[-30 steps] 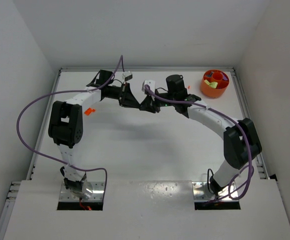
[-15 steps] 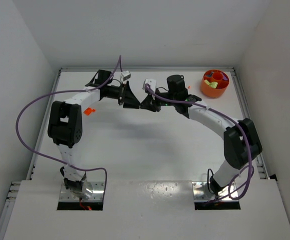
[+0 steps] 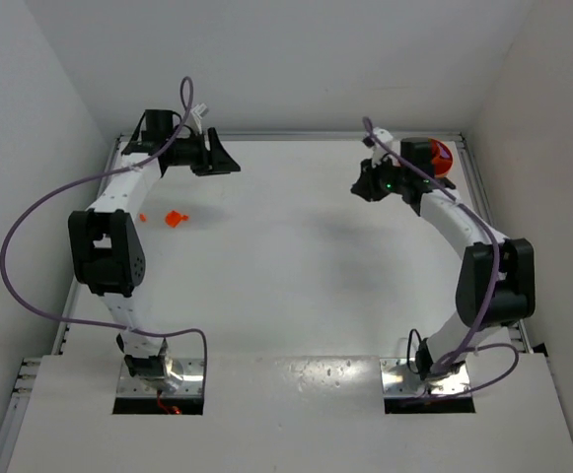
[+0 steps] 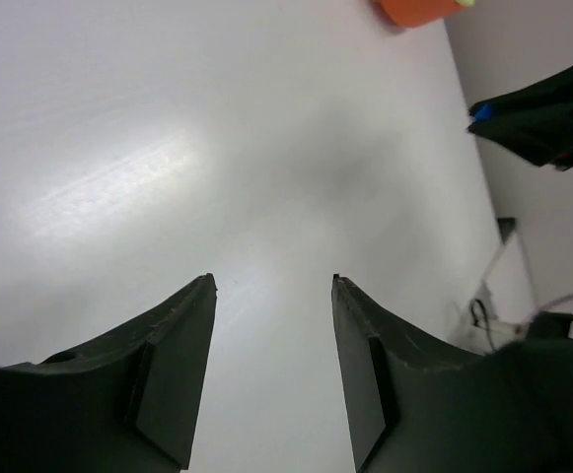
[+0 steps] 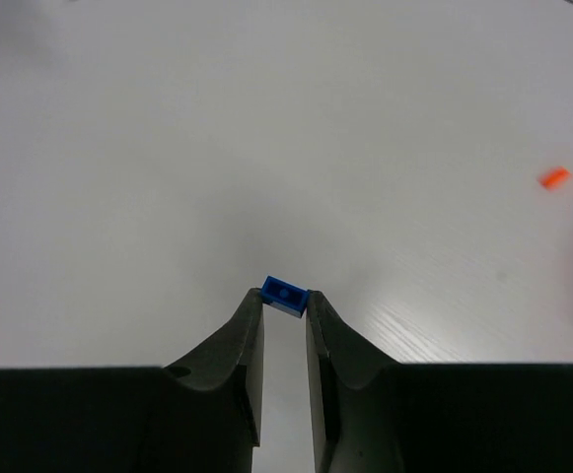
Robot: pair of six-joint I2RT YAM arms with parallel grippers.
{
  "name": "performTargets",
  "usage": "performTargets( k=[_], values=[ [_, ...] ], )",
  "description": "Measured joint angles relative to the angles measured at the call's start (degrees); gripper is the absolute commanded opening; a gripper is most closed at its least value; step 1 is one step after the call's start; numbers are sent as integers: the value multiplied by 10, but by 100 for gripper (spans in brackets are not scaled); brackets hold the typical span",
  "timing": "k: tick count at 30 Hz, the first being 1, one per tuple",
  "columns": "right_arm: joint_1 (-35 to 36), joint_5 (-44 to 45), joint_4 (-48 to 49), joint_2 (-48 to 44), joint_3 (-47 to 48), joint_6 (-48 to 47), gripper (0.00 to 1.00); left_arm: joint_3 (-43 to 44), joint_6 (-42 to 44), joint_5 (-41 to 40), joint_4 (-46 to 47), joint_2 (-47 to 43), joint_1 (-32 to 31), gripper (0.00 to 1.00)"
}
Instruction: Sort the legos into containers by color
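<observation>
Now swung apart: left end effector [image 4: 272, 284] gapes empty; right end effector [image 5: 284, 299] pinches blue lego [image 5: 286, 293].

Right gripper [image 5: 284, 309] low and centre in the frame, jaws pinched tight on a tiny blue lego brick [image 5: 285, 294] at their tips. White table [image 5: 168, 138] beyond; one orange brick [image 5: 554, 177] lies far right.
</observation>
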Motion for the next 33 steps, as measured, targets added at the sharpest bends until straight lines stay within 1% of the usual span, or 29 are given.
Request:
performTargets(
  k=[5, 8, 14, 24, 33],
  values=[
    [-90, 53, -56, 16, 54, 19, 12, 43, 50, -90, -21, -9, -33, 56],
    [-121, 77, -78, 31, 90, 19, 12, 50, 64, -118, -30, -9, -46, 56],
    [-163, 100, -114, 66, 143, 17, 12, 49, 66, -132, -51, -9, -51, 56],
    [-219, 125, -165, 160, 271, 9, 12, 49, 66, -137, -55, -9, -51, 56],
    [-238, 136, -190, 211, 315, 5, 11, 49, 66, -137, -54, -5, -51, 56]
  ],
)
